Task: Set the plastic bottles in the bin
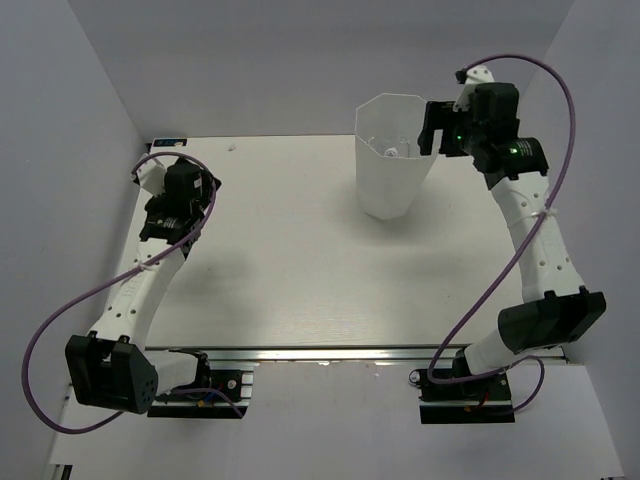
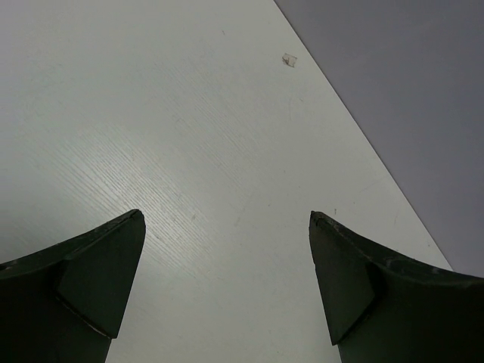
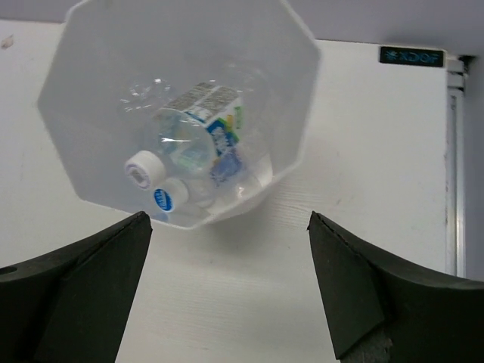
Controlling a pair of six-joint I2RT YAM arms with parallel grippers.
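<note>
The bin [image 1: 392, 165] is a tall white faceted wastebasket at the back right of the table. Looking down from the right wrist, the bin [image 3: 91, 91] holds the plastic bottles [image 3: 200, 144], clear ones with blue labels, lying in a heap with two caps showing, one white [image 3: 141, 168] and one blue-topped [image 3: 162, 198]. My right gripper [image 1: 432, 128] hangs open beside the bin's right rim, above it; in its own view the right gripper [image 3: 227, 223] has nothing between its fingers. My left gripper [image 1: 185, 235] is open at the left side of the table, and the left gripper [image 2: 227, 219] frames only bare tabletop.
A small clear scrap [image 2: 289, 59] lies on the table near its back edge. Grey walls enclose the table at the back and both sides. A small blue label [image 3: 411, 56] sits at the table's far corner by a metal rail [image 3: 454, 166].
</note>
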